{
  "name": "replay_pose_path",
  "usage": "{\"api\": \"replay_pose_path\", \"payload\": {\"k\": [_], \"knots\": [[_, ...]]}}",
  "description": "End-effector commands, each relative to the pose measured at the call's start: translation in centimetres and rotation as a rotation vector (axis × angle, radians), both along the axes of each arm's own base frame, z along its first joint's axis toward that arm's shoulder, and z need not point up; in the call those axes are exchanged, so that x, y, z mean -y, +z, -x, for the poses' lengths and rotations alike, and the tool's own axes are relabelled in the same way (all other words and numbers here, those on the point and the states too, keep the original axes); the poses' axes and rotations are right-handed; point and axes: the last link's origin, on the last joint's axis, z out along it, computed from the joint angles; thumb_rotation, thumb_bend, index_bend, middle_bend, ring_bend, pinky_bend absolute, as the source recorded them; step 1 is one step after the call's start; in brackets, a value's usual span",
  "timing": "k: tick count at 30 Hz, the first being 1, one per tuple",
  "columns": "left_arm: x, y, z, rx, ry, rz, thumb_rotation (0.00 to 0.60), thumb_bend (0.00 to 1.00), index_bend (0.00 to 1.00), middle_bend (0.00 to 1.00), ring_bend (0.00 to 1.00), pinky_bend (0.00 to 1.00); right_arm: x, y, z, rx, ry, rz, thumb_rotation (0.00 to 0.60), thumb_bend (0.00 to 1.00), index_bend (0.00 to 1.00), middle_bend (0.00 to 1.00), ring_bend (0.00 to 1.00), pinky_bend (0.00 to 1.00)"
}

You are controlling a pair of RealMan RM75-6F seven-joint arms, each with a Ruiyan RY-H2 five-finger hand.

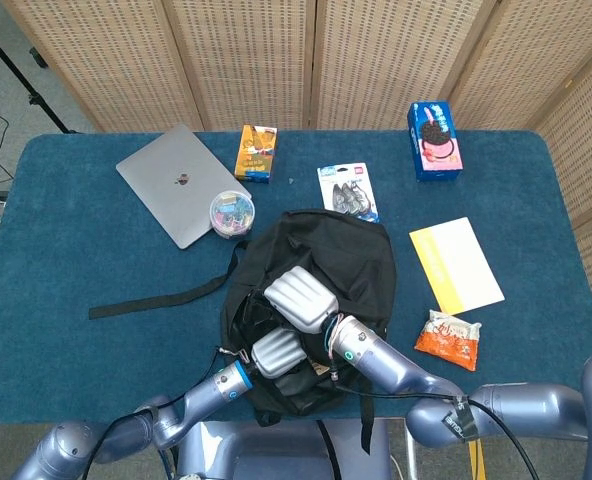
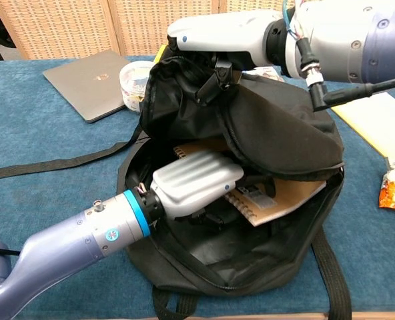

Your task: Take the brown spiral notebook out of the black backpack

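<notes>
Your right hand [image 2: 217, 40] is up at the top of the black backpack [image 2: 284, 140], pinching the edge of its front flap and holding it lifted so the zippered mouth stays open toward you; that raised flap is what gives the other arm room to work. Your left hand [image 2: 194, 181] is reached into that opening, its back facing the chest camera and its fingers partly in sight, one of them over the label of the brown spiral notebook [image 2: 284, 197] (whether they have really closed on the cover or only rest against it, you cannot tell from either view). The notebook lies inside the bag, tilted, with one corner poking out from under the flap toward your right and the wire binding running beneath your left hand. From the head view the two hands sit close together over the bag's mouth, left hand [image 1: 274, 352] lower and right hand [image 1: 298, 297] just above it. Well apart on the blue table [image 1: 66, 260] lie a closed laptop [image 1: 171, 195] and a yellow pad [image 1: 456, 263], neither in your way. The likely sticking point is the notebook's far corner catching under the flap, so keep the flap high and draw the book out toward the open side.
</notes>
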Motion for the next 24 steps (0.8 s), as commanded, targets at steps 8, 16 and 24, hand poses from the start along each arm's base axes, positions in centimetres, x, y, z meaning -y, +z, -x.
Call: {"api": "replay_pose_path", "payload": {"k": [8,16,24], "knots": [[0.3,0.3,0.7,0.037,0.026,-0.065,0.600,0.60,0.73,0.52,0.47,0.47,1.1,1.0,1.0,0.019,-0.050,0.053,0.600,0.88,0.56,0.64,0.59,0.61],[0.3,1.6,1.7,0.068,0.005,-0.079,0.600,0.60,0.74,0.52,0.47,0.47,2.3,2.3,2.2,0.039,-0.118,0.085,0.600,0.88,0.56,0.64,0.59,0.61],[0.3,3.7,3.2,0.111,-0.004,-0.086,0.600,0.60,0.74,0.52,0.47,0.47,3.9,3.1,4.4,0.029,-0.182,0.128,0.600,0.88,0.56,0.64,0.59,0.61]]}}
